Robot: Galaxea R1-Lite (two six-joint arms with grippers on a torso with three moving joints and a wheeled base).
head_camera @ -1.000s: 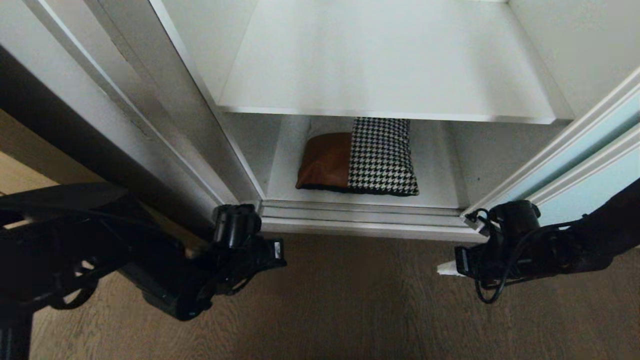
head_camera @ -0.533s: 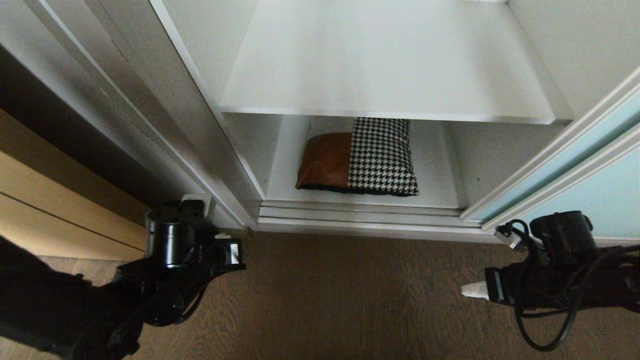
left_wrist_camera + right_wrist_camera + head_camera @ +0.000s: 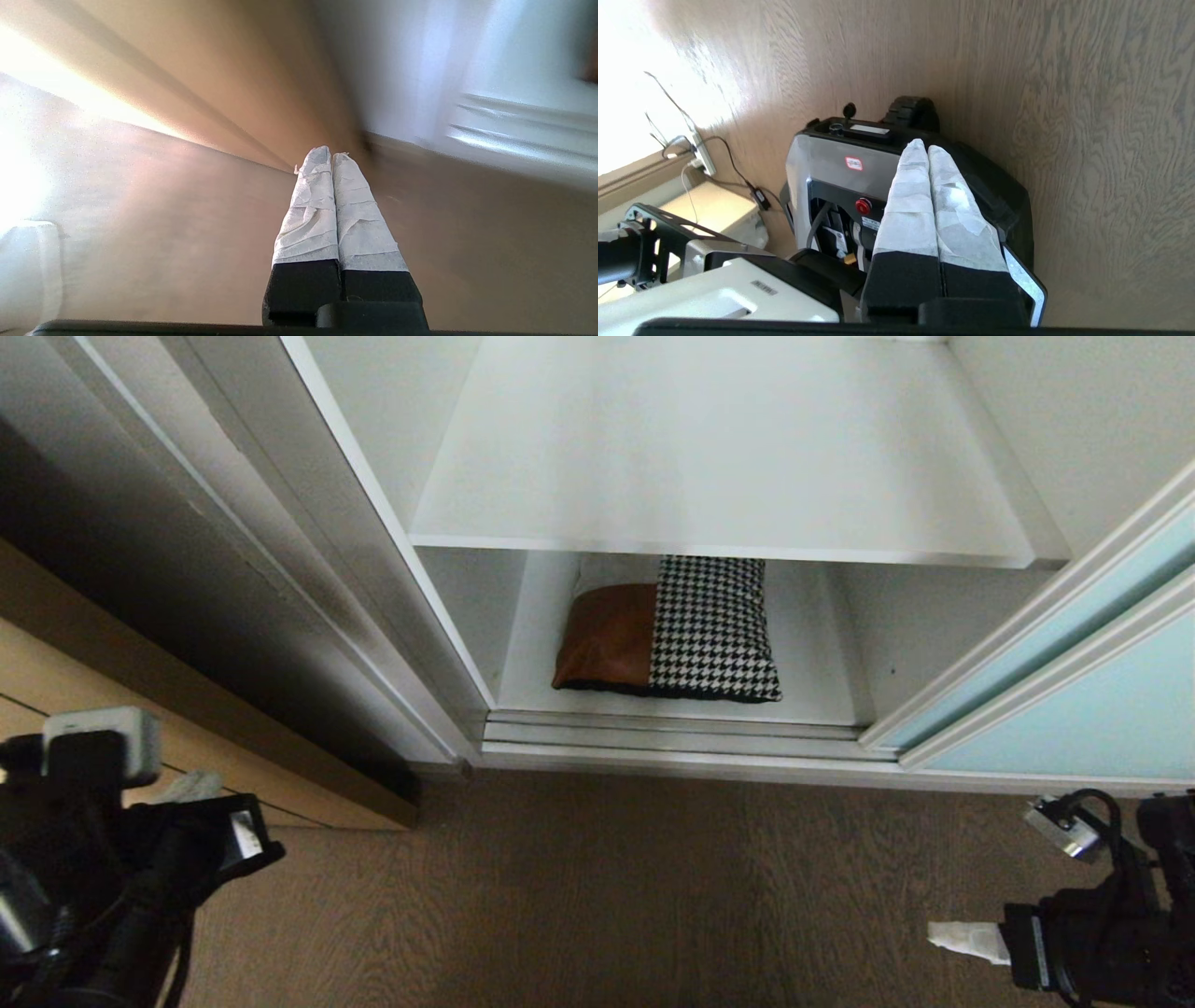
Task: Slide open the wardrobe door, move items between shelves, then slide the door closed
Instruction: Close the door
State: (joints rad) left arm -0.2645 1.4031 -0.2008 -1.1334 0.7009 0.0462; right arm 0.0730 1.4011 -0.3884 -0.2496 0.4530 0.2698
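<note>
Both arms have been pulled back from the wardrobe sill: left gripper (image 3: 324,161) now at 8 o'clock, right gripper (image 3: 962,938) at 4 o'clock, each clenched on nothing. A cushion lies on the lower shelf (image 3: 822,695) (untouched, it seems), sliding door (image 3: 1074,709) open, so closing it probably comes next.

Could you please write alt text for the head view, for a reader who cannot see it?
An open white wardrobe: a rust-brown and houndstooth cushion lies on the lower shelf, under a bare upper shelf. The aqua sliding door stands at right. Both grippers, left and right, hang low over the wooden floor.
</note>
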